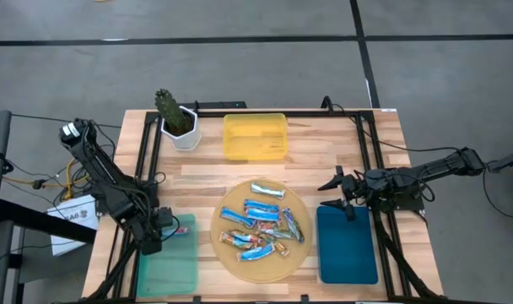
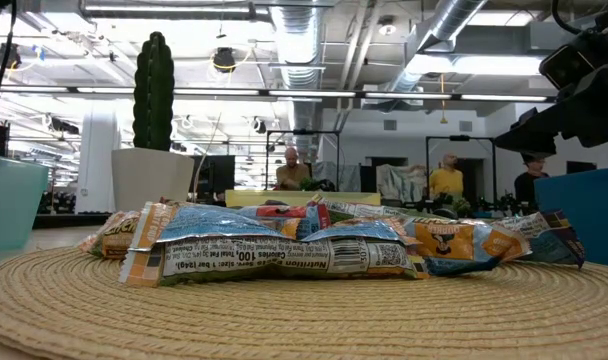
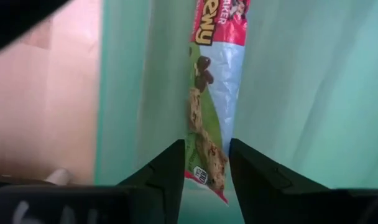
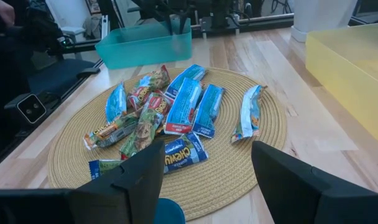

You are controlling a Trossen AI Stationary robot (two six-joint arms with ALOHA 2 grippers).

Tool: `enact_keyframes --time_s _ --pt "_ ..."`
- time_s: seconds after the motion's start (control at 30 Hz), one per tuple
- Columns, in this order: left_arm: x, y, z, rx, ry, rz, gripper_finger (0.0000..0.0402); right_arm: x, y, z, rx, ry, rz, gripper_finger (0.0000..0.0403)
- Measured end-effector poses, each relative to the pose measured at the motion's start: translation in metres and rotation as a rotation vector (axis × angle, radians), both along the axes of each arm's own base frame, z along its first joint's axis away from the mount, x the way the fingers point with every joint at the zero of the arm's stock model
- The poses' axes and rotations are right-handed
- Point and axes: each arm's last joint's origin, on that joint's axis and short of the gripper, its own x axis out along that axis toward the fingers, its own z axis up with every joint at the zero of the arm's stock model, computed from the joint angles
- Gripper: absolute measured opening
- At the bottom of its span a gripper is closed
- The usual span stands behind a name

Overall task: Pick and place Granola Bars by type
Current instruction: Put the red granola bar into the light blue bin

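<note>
From my seat, sorting is only just under way. In the high view the left gripper (image 1: 168, 226) sits at the lower left of the frame over the green tray (image 1: 168, 268), and its wrist camera shows one red-and-blue bar (image 3: 209, 106) lying lengthwise on the tray floor between the two dark fingers (image 3: 167, 174). The fingers flank the wrapper's near end with thin gaps on each side, so I read them as slightly parted around it and not clamped; I judge this a release, though I cannot rule out light contact. That looks like the only bar in any tray: the yellow tray (image 1: 255, 138) at upper centre and the blue tray (image 1: 348, 247) at lower right show nothing inside. The rest of the granola bars (image 1: 261, 226) sit heaped on the round woven mat (image 1: 231, 262) at lower centre, blue-white, blue with red or orange, and brownish-gold wrappers mixed together, some overlapping. The right gripper (image 1: 342, 196) waits just right of the mat, above the blue tray's upper edge, fingers partly open and holding nothing. Nearly the whole pile remains to be sorted.
</note>
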Motion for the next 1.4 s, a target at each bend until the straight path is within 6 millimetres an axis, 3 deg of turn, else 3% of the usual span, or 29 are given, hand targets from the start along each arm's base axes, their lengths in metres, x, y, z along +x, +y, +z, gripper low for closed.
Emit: enact_keyframes --time_s 0.57,1.03,1.27,1.4 --pt "-0.001 -0.001 0.027 -0.272 -0.168 -0.082 0.0117 0.000 0.000 0.000 0.000 -0.001 0.000 0.0234" --pt "-0.007 0.011 0.077 -0.537 -0.657 -0.236 0.0117 0.000 0.000 0.000 0.000 -0.001 0.000 0.0234" --pt "-0.008 0.015 0.097 -0.541 -0.930 -0.333 0.0117 0.000 0.000 0.000 0.000 0.000 0.000 0.0234" --pt "-0.007 0.017 0.100 -0.495 -1.003 -0.330 0.0117 0.000 0.000 0.000 0.000 0.000 0.000 0.0234"
